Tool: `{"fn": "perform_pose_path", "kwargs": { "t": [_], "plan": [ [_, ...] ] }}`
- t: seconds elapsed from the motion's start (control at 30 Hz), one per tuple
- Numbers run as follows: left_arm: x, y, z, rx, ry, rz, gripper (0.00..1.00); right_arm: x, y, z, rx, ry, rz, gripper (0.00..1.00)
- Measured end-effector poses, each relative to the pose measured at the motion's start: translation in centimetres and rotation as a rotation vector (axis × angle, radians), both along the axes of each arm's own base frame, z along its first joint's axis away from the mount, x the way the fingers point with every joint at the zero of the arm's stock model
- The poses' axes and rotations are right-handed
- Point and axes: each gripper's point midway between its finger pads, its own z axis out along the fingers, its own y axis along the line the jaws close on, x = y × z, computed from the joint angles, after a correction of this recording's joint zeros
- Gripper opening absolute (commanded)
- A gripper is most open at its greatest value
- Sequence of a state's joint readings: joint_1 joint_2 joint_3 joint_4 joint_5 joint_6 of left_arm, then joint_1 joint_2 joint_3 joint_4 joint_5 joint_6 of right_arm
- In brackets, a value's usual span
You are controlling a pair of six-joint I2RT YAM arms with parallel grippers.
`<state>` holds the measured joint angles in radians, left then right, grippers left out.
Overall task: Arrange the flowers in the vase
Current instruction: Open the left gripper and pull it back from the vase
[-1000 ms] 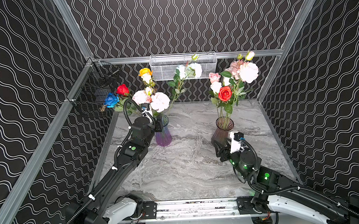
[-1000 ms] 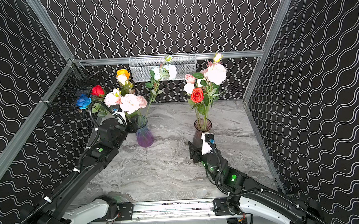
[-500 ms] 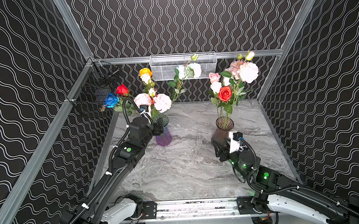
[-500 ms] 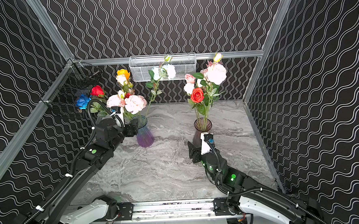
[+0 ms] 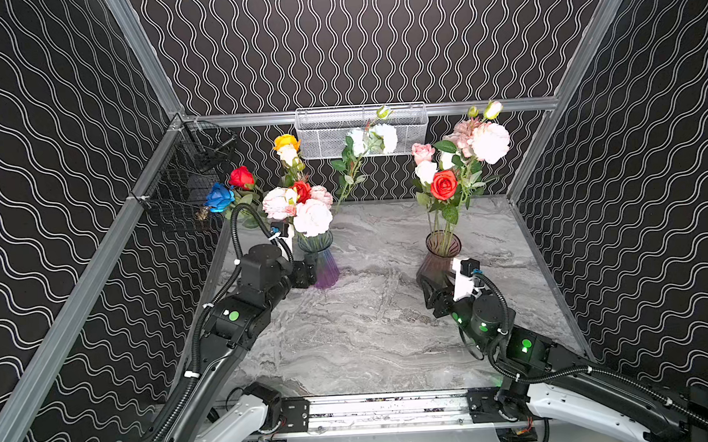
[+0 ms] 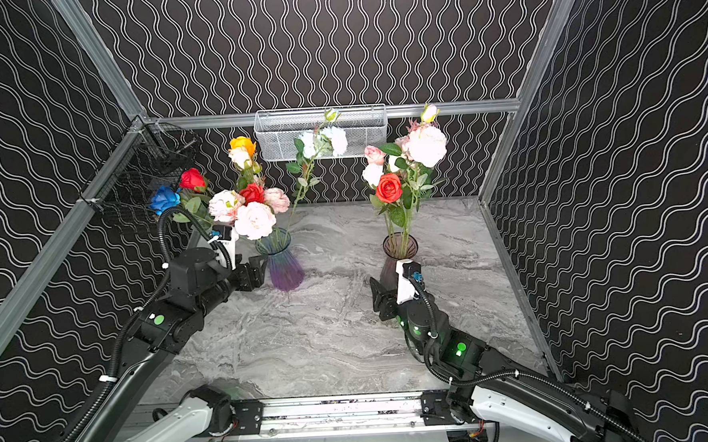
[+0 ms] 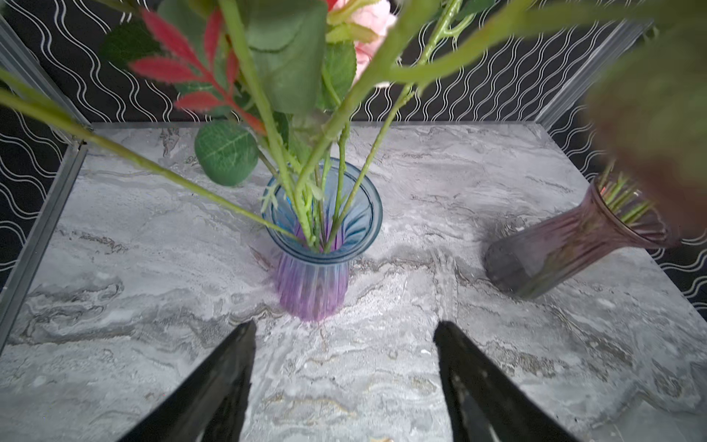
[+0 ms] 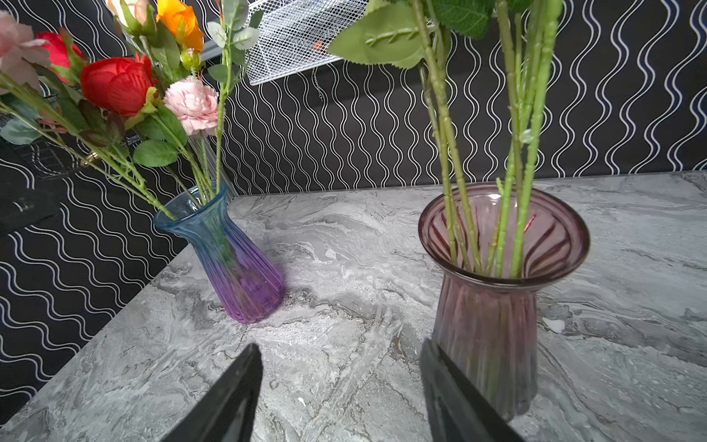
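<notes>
Plainly the flowers [image 5: 312,218] stand roughly upright, stems down in the blue-violet vase [image 5: 325,269] just ahead of the left gripper [image 7: 344,333] and the mauve vase [image 5: 429,264] just beside the right gripper [image 8: 340,346], both grippers spread wide and holding nothing.

In both top views the left arm [image 5: 246,331] goes from the lower left of the frame up to the middle left, with the forearm raised. The left gripper [image 7: 344,329] has its jaws wide apart and nothing is between them. The right arm [image 5: 538,351] lies low, from the lower right toward the centre right. The right gripper [image 8: 340,352] is also spread and empty.
</notes>
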<state>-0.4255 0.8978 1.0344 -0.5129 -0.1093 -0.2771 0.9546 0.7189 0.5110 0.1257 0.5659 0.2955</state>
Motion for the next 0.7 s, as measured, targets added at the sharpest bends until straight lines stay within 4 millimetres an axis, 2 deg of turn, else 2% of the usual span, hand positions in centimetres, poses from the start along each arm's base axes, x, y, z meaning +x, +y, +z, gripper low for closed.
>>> {"fn": "perform_pose_path", "kwargs": {
  "t": [0.23,0.47,0.7],
  "plan": [
    [-1.8,0.2,-0.5,0.011,0.053,-0.031,0.76,-0.1,-0.2,0.5,0.012,-0.008,0.000,0.67],
    [-3.3,1.1,-1.1,0.019,0.097,-0.014,0.71,-0.1,-0.1,0.6,0.015,-0.006,0.003,0.67],
    [-4.5,2.1,-2.2,0.020,0.153,0.031,0.70,-0.2,-0.2,0.9,0.024,-0.012,0.006,0.67]
  ]
}}
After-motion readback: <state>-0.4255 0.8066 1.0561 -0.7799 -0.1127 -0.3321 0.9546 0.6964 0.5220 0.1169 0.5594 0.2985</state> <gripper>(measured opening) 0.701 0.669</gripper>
